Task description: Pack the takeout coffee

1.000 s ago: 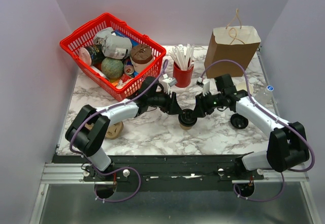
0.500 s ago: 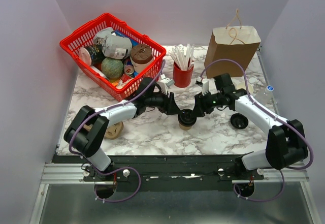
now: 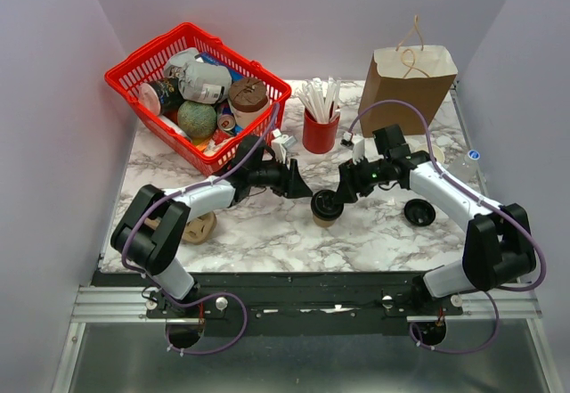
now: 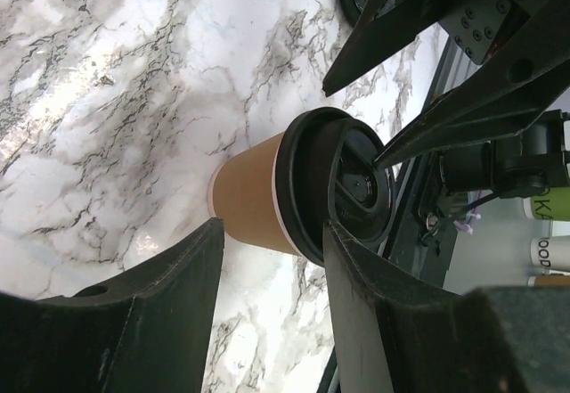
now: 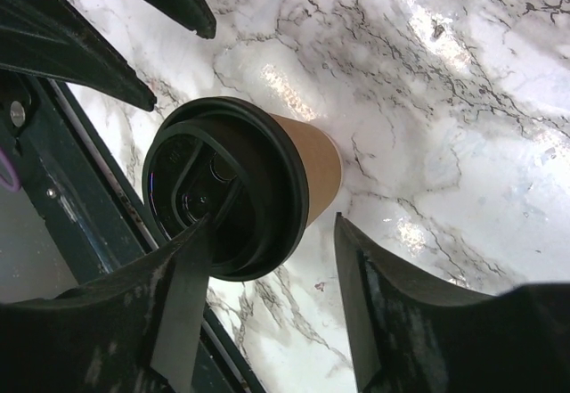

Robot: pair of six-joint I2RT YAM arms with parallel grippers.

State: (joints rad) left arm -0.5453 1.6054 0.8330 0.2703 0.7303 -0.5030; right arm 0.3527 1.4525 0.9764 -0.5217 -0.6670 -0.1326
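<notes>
The takeout coffee (image 3: 325, 207), a small brown paper cup with a black lid, stands upright on the marble table (image 3: 267, 233) between my two grippers. My left gripper (image 3: 300, 186) is open just left of it, and my right gripper (image 3: 344, 189) is open just right of it. In the left wrist view the cup (image 4: 258, 199) sits just past the open left gripper (image 4: 272, 233), with one fingertip overlapping the lid rim. In the right wrist view the cup (image 5: 316, 163) sits just past the open right gripper (image 5: 272, 225). Neither gripper holds it.
A red basket (image 3: 134, 70) full of items stands at the back left. A red straw cup (image 3: 321, 131) and a brown paper bag (image 3: 408, 85) stand behind the grippers. A loose black lid (image 3: 419, 213) lies at the right, and a tan cardboard cup (image 3: 200, 228) carrier lies at the left.
The left gripper has moved a little to the left, and the right gripper has barely moved. The cup has shifted slightly left. Both grippers stay open.
</notes>
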